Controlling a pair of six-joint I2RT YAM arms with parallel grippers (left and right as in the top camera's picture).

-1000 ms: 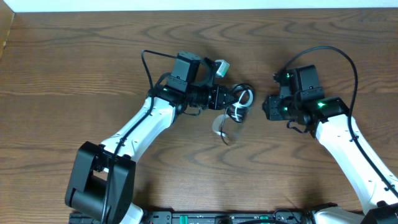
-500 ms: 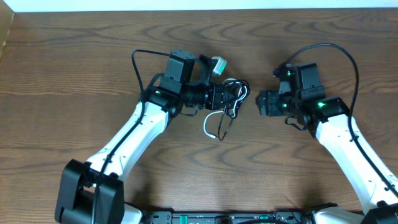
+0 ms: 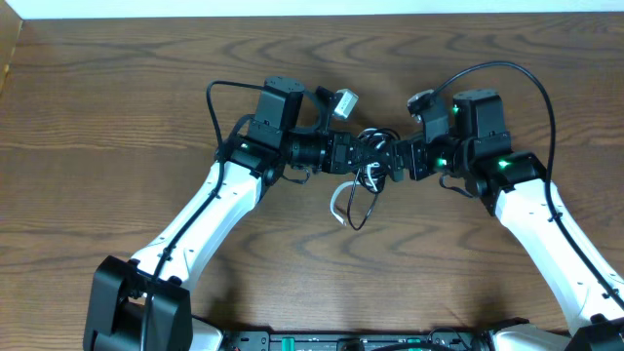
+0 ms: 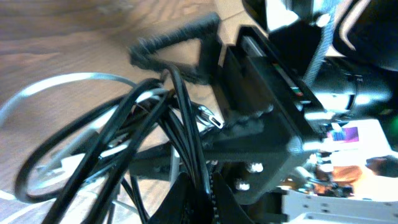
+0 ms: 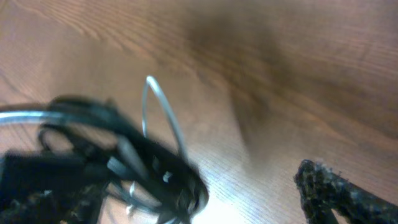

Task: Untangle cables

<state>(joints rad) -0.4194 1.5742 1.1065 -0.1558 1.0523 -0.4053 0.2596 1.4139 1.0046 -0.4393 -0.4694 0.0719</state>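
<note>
Left hand [image 3: 363, 156] grips cables [image 3: 372, 176] — right hand [image 3: 397, 162] gapes just beside.

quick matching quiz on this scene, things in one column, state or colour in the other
1 left tool
2 right tool
3 table
4 cables

a brown wood
b open
c black and white, tangled
d shut on the cables

Pairs: 1-d, 2-b, 3-a, 4-c
</note>
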